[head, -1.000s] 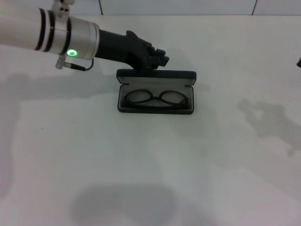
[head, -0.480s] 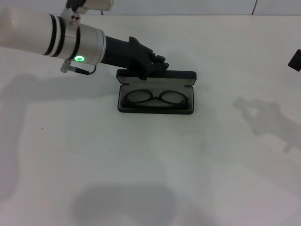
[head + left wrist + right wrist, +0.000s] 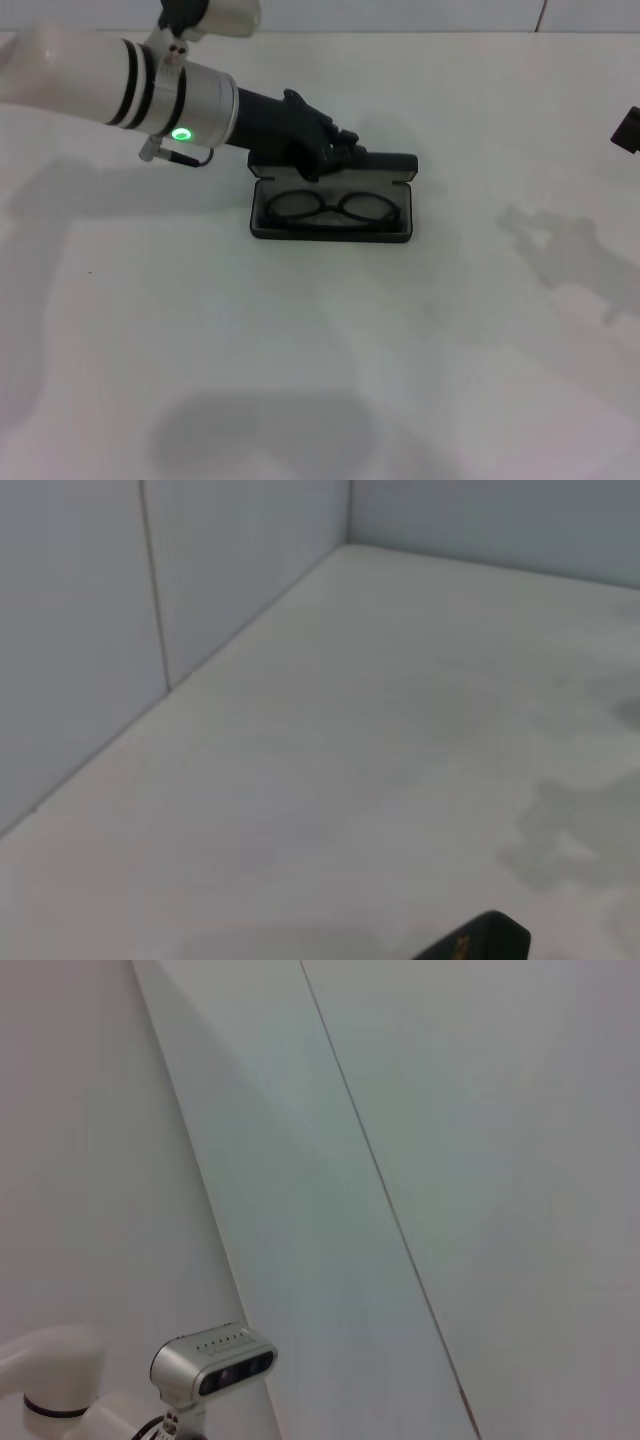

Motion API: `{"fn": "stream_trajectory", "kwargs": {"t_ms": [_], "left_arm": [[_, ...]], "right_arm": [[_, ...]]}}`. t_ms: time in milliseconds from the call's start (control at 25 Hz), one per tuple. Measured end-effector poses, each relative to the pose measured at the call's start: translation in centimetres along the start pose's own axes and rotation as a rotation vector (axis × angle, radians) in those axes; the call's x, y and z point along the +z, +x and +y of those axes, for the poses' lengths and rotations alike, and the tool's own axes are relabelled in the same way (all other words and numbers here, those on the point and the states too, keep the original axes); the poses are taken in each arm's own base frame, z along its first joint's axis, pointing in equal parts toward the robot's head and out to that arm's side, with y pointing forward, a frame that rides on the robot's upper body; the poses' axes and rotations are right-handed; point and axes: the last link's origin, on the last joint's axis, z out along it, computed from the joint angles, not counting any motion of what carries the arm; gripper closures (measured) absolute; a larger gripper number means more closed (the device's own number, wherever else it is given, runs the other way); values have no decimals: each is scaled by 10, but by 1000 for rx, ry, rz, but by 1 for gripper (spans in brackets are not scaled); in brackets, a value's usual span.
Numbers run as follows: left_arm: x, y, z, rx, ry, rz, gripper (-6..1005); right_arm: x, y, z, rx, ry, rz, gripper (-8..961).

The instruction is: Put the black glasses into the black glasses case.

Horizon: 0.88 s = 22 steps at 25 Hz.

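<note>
The black glasses case (image 3: 331, 228) lies open near the table's middle, its lid (image 3: 385, 166) standing up at the far side. The black glasses (image 3: 332, 209) lie folded inside it on the grey lining. My left gripper (image 3: 343, 148) reaches in from the left and sits at the lid's top edge, covering the lid's left part. A corner of the lid (image 3: 482, 941) with orange lettering shows in the left wrist view. Only a dark sliver of my right gripper (image 3: 628, 128) shows at the far right edge, well away from the case.
The white table (image 3: 320, 350) spreads around the case. A tiled white wall (image 3: 120, 630) runs along its far side. The right wrist view shows only wall panels and part of my left arm with its wrist camera (image 3: 212, 1368).
My left arm has shifted right and slightly toward the case, bringing the gripper from behind the lid onto its top edge. The right gripper has edged further into view. The glasses and case stay put.
</note>
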Motion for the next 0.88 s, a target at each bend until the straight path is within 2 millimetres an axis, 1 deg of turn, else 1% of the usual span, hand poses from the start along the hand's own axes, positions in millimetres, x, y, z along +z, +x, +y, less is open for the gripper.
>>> {"fn": "stream_trajectory", "kwargs": {"t_ms": [120,440,800,880], "left_arm": [[4,-4,4,-4,-23,-23,804],[4,-10,8,-16,-41,-33,800],[9,-24,22,-31,-88,-58,794],[9,-21,24,-18,-96,-46,793]], "right_arm": [[0,0,0,1,0,0,784],[0,0,1,1,-5,0,780],[0,1,2,4,-10,-2,775],[0,1,3,5,-15,-3,774]]}}
